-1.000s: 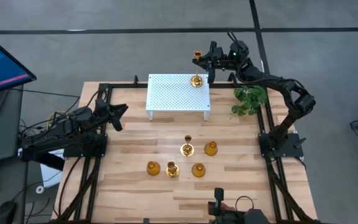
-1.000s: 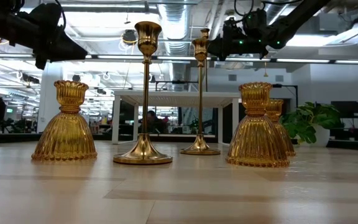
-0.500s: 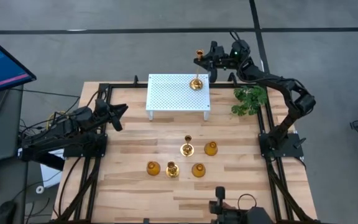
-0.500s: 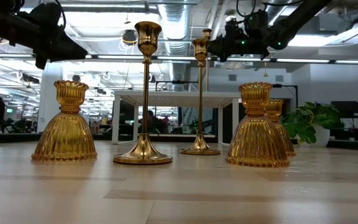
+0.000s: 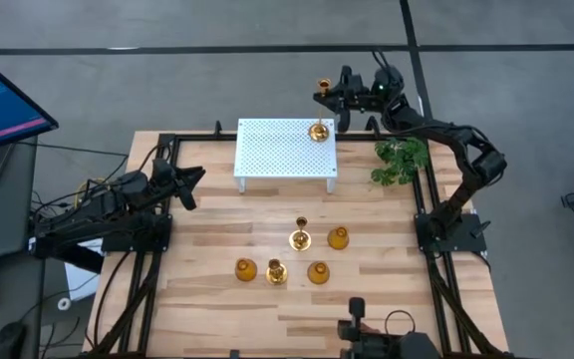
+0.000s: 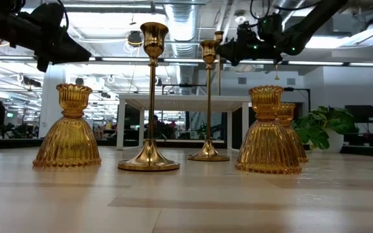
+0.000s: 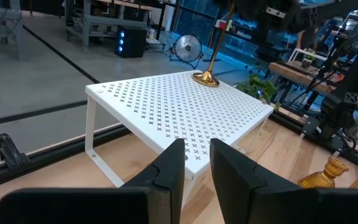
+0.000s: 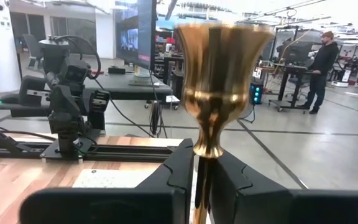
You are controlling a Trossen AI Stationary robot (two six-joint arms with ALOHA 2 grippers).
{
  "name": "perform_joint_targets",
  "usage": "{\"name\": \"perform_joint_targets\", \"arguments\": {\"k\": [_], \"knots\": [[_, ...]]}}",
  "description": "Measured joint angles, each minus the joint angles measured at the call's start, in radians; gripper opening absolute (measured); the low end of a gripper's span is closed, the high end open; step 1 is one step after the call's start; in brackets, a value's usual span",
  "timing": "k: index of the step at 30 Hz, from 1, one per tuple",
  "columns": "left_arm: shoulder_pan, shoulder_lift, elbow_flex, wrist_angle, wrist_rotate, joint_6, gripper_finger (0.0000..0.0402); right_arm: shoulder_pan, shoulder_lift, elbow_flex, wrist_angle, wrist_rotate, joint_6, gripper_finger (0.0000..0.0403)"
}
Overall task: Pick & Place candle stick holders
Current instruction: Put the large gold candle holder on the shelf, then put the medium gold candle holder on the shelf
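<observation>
The wooden worktop (image 5: 217, 299) carried a white perforated stand (image 5: 277, 150) at its far side and a green plant (image 5: 402, 160) at the far right corner. Nearer the front stood five candle stick holders: three short bulbous ones (image 5: 338, 237) (image 5: 245, 268) (image 5: 318, 272) and two slim-stemmed sticks (image 5: 300, 238) (image 5: 276, 271), all upright. The sixth, the tall stick (image 5: 318, 131), had its round base on the stand's far right corner, seemingly resting there, though contact could not be confirmed. The right tool (image 5: 339, 92) was clamped on the stem just under the cup, which the right wrist view showed directly above its fingers (image 8: 173, 168). The stick's long axis already stood upright over the base, so the coming move was probably just to open the fingers and back away. The right arm was the only one near it. The left tool (image 5: 189, 184) waited by the worktop's left rail, well apart from every holder, its fingers (image 7: 169, 171) a narrow gap apart around nothing.
</observation>
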Motion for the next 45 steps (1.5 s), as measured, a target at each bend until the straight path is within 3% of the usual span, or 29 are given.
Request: {"name": "perform_joint_targets", "arguments": {"k": [10,23,31,35,39,42,45], "knots": [[0.0,0.0,0.0,0.004,0.0,-0.002,0.0076,0.0,0.0,-0.009,0.017,0.01,0.005,0.0045],[0.0,0.0,0.0,0.007,0.0,-0.001,0.0076,0.0,0.0,-0.009,0.007,0.012,0.017,0.0213],[0.0,0.0,0.0,0.007,0.0,0.005,0.0076,-0.036,-0.047,-0.008,-0.076,0.01,0.005,0.0221],[0.0,0.0,0.0,0.007,-0.001,0.007,0.0076,-0.065,-0.109,-0.008,-0.178,0.016,-0.017,0.022],[0.0,0.0,0.0,0.007,-0.004,0.008,0.0076,-0.101,-0.231,-0.008,-0.436,0.075,-0.09,0.0227],[0.0,0.0,0.0,0.008,-0.004,0.008,0.0076,-0.112,-0.366,-0.008,-0.687,0.192,-0.2,0.0233],[0.0,0.0,0.0,0.014,-0.004,0.008,0.0076,-0.092,-0.509,-0.008,-0.908,0.374,-0.299,0.0234]]}}
